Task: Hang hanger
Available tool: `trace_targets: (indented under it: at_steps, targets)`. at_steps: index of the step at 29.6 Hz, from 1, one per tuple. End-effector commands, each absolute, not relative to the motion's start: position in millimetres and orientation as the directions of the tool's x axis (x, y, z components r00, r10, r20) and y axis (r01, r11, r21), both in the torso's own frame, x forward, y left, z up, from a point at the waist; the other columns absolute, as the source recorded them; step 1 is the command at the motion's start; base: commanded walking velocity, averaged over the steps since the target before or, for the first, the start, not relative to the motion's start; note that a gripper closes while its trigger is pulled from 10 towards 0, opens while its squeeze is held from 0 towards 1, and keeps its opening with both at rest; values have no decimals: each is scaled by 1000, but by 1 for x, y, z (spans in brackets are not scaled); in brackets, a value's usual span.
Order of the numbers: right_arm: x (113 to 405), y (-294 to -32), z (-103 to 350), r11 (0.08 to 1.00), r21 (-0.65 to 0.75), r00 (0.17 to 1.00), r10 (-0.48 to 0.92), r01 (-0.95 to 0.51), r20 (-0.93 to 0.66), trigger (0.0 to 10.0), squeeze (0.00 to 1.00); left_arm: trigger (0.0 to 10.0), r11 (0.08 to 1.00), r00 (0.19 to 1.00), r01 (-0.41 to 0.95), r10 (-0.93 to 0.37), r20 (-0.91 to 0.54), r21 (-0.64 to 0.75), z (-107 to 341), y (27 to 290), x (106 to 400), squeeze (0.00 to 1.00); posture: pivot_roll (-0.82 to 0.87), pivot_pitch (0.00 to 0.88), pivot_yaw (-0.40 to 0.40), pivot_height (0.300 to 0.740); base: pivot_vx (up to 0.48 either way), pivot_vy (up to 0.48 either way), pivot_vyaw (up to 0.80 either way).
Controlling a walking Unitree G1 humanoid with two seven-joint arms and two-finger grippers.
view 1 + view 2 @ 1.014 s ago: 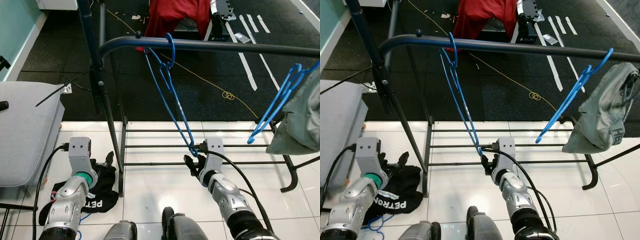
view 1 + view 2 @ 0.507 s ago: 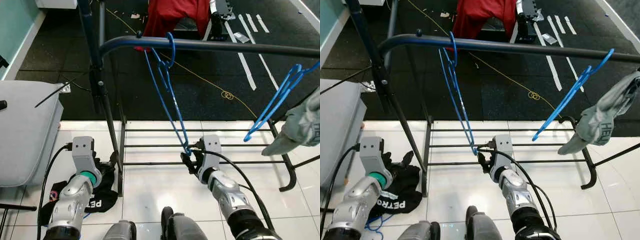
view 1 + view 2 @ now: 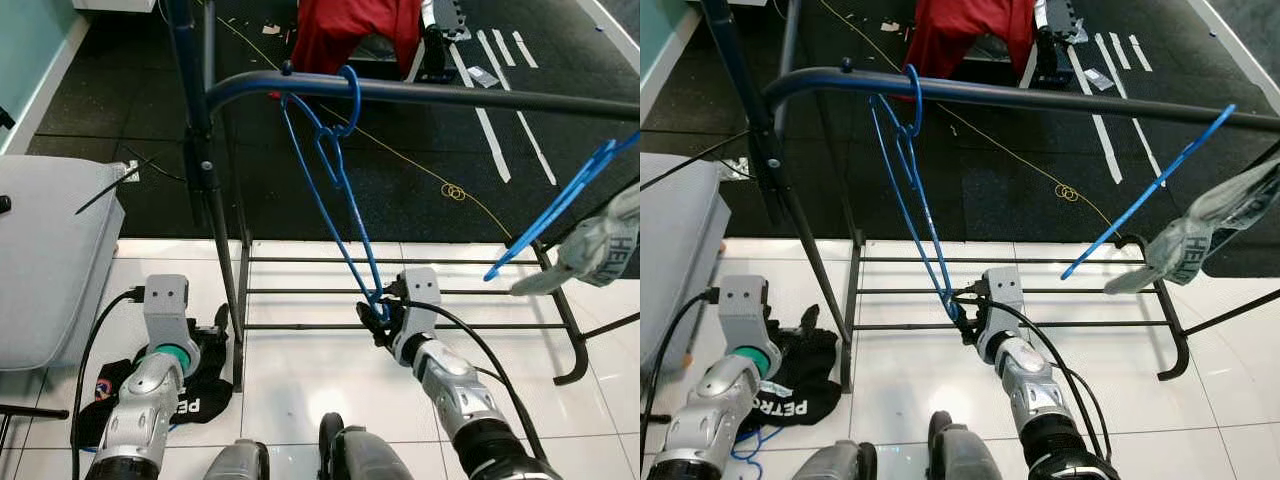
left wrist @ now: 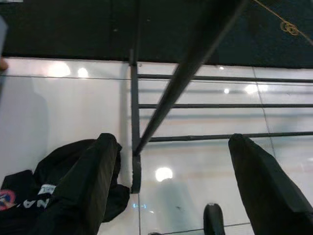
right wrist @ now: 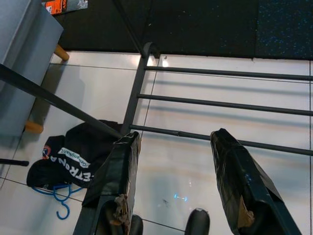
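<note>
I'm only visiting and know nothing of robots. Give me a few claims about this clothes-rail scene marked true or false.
1. The blue hanger is hooked over the black rail. True.
2. The right tool is clamped shut. False: its fingers stand apart with nothing between them.
3. A black garment lies on the white tiled floor by the left tool. True.
4. The grey garment lies on the floor. False: it hangs with a second blue hanger near the rail's right end.
</note>
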State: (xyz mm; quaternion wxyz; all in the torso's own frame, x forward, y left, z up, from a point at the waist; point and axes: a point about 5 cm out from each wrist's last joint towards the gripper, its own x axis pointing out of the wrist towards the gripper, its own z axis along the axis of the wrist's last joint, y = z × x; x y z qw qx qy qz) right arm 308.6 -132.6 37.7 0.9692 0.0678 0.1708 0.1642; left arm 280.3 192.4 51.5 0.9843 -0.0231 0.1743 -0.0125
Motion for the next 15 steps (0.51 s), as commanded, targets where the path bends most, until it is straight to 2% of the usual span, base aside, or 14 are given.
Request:
trace_targets:
  at_steps: [1, 5, 15]
  targets:
    - [303, -137, 29, 943, 194, 881, 323, -270, -345, 10000, 0, 10000, 998, 937, 17, -38, -348, -63, 49, 191, 279, 0, 6, 179, -35, 740, 0, 0, -425]
    - [305, -136, 31, 940, 197, 880, 332, -278, -341, 10000, 0, 10000, 999, 963, 1, -12, -270, -40, 61, 192, 287, 0, 6, 175, -38, 740, 0, 0, -800]
    - [307, -136, 32, 939, 200, 882, 332, -278, -334, 10000, 0, 10000, 1000, 973, 23, -24, -228, -9, 66, 189, 287, 0, 7, 169, -35, 740, 0, 0, -800]
